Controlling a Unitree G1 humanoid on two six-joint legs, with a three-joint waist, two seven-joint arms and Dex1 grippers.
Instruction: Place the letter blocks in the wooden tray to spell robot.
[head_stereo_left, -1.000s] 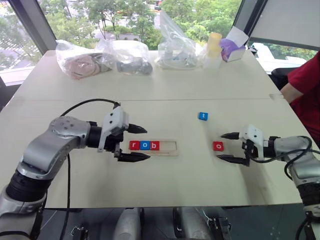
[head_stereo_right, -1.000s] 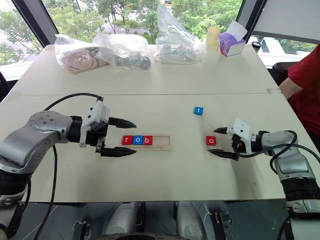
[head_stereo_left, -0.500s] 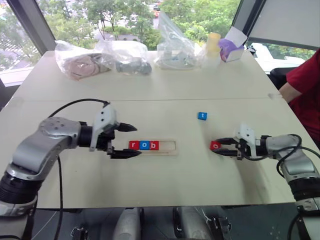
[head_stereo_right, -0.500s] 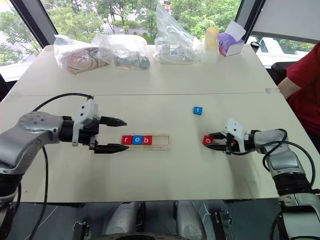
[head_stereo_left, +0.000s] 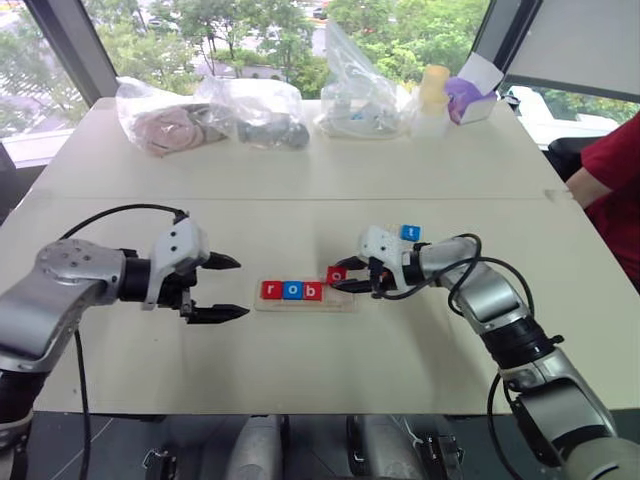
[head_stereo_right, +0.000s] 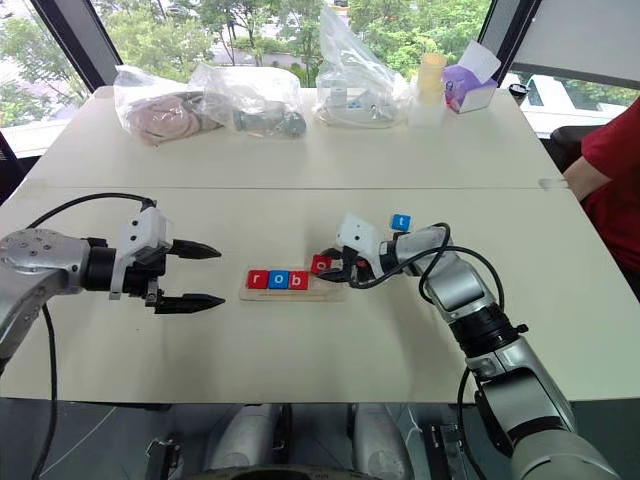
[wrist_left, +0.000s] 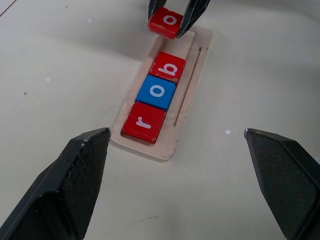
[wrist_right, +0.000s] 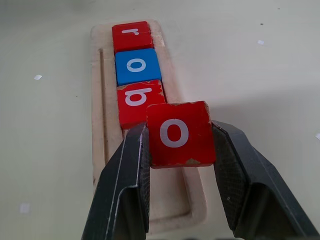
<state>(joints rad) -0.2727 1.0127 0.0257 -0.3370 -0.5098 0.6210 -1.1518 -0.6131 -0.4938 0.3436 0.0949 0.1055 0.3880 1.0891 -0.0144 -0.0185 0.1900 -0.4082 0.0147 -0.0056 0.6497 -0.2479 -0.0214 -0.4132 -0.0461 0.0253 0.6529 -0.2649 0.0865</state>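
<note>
The wooden tray (head_stereo_left: 342, 300) lies mid-table and holds a red r (head_stereo_left: 270, 290), a blue o (head_stereo_left: 291, 290) and a red b (head_stereo_left: 312, 291) in a row from its left end. My right gripper (head_stereo_left: 340, 280) is shut on a red o block (wrist_right: 177, 134), which hangs just above the tray's empty right part, close to the b. A blue t block (head_stereo_left: 410, 232) rests on the table behind my right wrist. To the left of the tray my left gripper (head_stereo_left: 242, 288) stands open with nothing in it, pointing at the tray's left end (wrist_left: 145, 147).
Several clear plastic bags (head_stereo_left: 255, 115) line the far edge of the table, beside a yellow cup (head_stereo_left: 430, 92) and a purple box (head_stereo_left: 462, 98). A person's red sleeve (head_stereo_left: 612, 165) shows at the right edge. A black cable (head_stereo_left: 120, 212) loops over my left arm.
My right gripper shut on the red o block and carried it left, from the table's right side to above the tray. My left gripper drew back to the left, still open.
</note>
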